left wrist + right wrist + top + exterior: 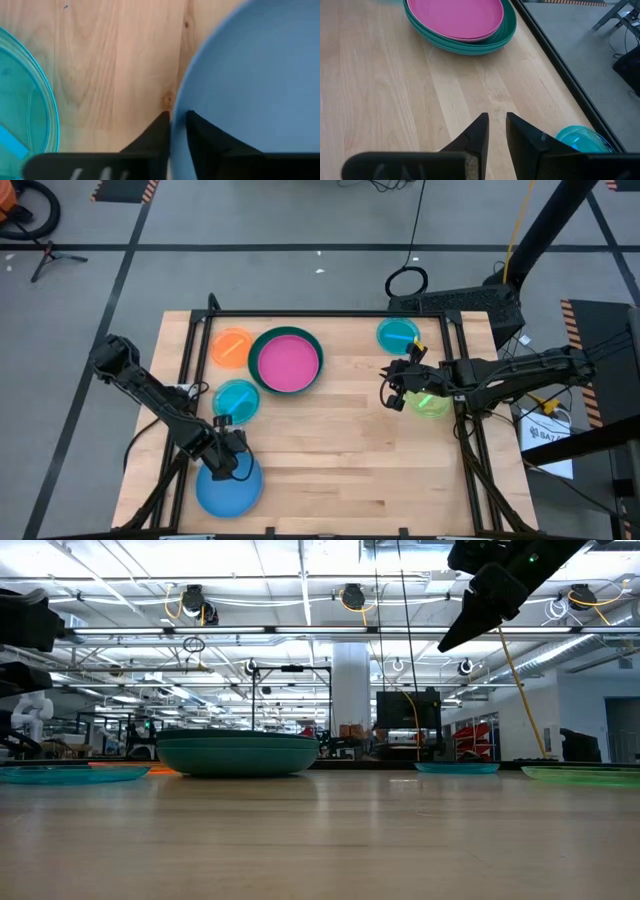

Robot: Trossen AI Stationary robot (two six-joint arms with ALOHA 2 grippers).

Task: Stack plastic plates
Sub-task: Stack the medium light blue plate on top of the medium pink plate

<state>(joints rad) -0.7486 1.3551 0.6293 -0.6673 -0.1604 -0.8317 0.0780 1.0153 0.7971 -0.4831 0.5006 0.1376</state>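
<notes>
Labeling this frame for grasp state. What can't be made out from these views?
- Blue plate, high view: the left gripper covers its far rim.
- Left wrist view: whether the rim between the fingers is clamped; picture's edge cuts it off.
- Lime plate, high view: partly under the right gripper.
- Stack size under the magenta plate: rims overlap.

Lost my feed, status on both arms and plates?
Left gripper pinching blue plate rim, near table edge. Right gripper empty, hovering over bare wood. Pink plate stacked on teal. Nothing blocking.
</notes>
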